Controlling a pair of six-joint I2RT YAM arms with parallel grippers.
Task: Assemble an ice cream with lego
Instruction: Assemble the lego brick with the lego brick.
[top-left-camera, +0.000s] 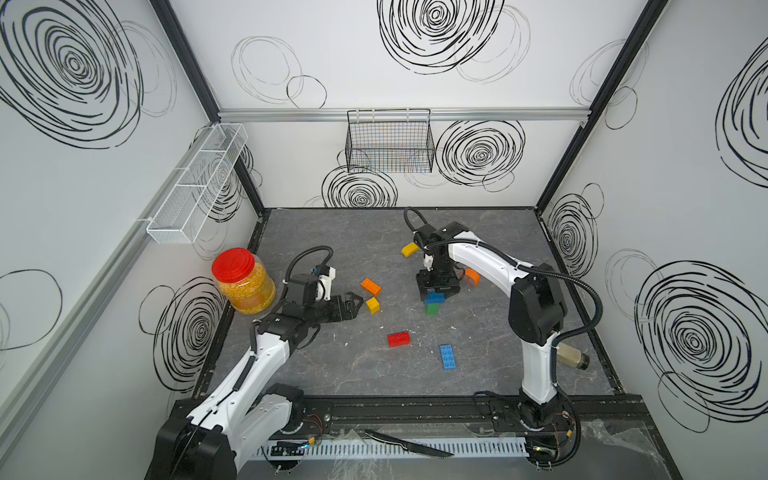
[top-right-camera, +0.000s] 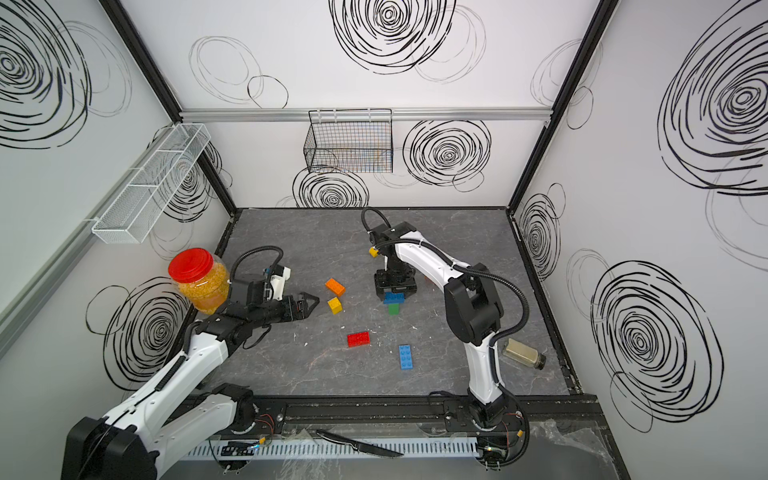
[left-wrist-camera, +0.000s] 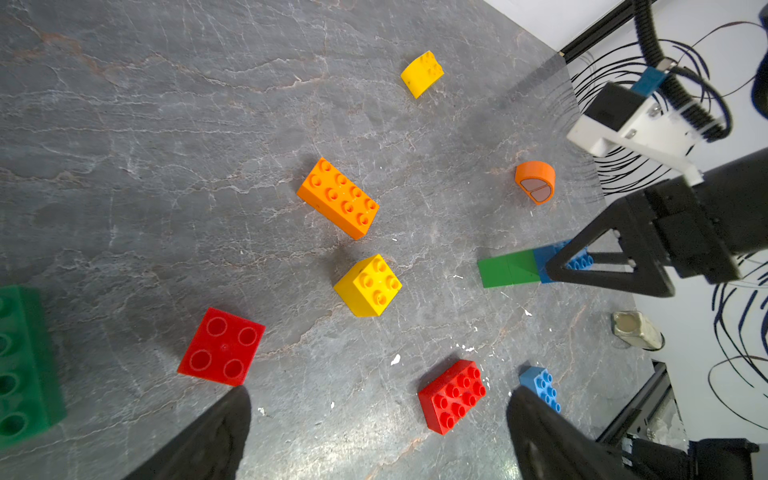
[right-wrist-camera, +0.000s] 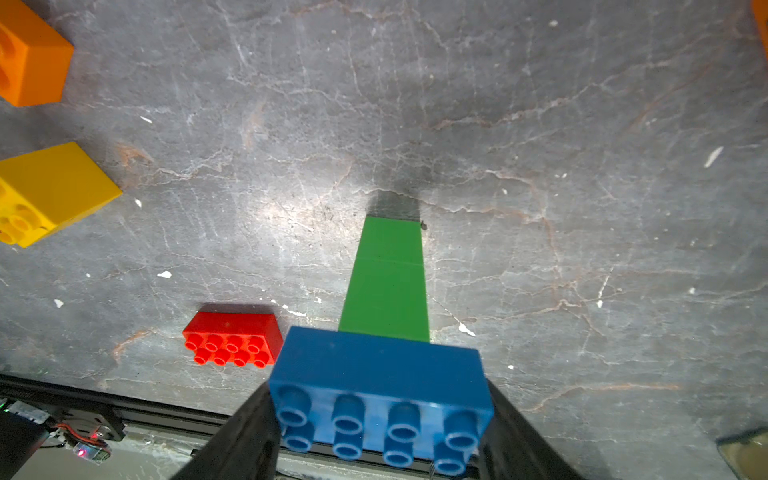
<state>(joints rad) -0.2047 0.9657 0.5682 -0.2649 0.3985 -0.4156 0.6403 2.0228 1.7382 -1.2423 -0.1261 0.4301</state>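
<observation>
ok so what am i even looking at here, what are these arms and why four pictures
Two robot arms work over a grey table. Two pictures look down from two overhead cameras; the other two come from a camera on each wrist. Loose lego bricks lie on the table: an orange brick, a yellow brick, a red brick, a long blue brick, a rounded yellow piece and a rounded orange piece. The right gripper straddles a blue brick capping a green stack; whether it actually grips is unclear. The left gripper is open and empty. A red-lidded jar stands beside the left arm.
</observation>
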